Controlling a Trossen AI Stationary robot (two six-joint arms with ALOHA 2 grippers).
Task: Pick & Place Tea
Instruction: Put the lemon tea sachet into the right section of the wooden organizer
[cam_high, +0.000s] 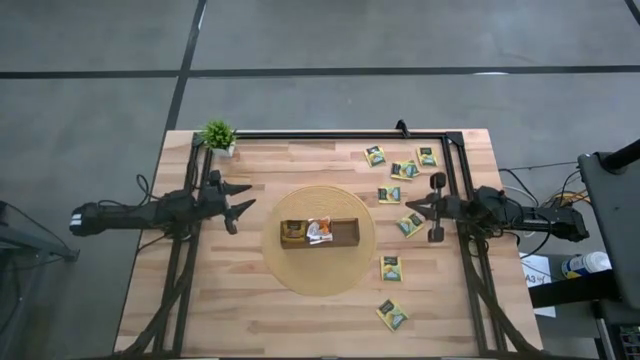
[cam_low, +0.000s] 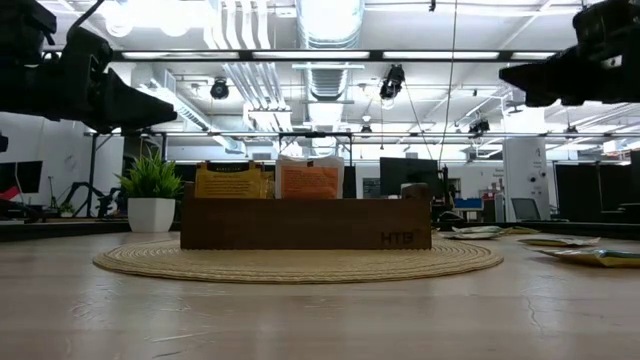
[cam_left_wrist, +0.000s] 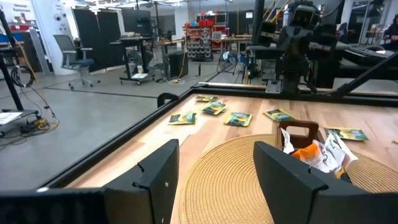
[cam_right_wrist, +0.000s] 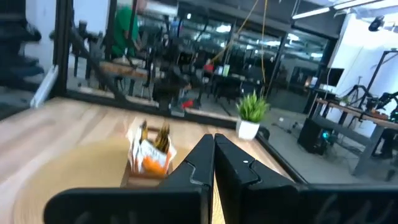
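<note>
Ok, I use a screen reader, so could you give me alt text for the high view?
A wooden tray holding a few tea sachets sits on a round woven mat mid-table, between two arms. The left end effector is open beside the mat; the right end effector is shut among loose sachets. A small plant stands at the far left corner.

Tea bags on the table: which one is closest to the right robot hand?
The dark green sachet lying just left of the right gripper, beside the round mat's edge. The other loose ones lie farther up or down the table.
</note>
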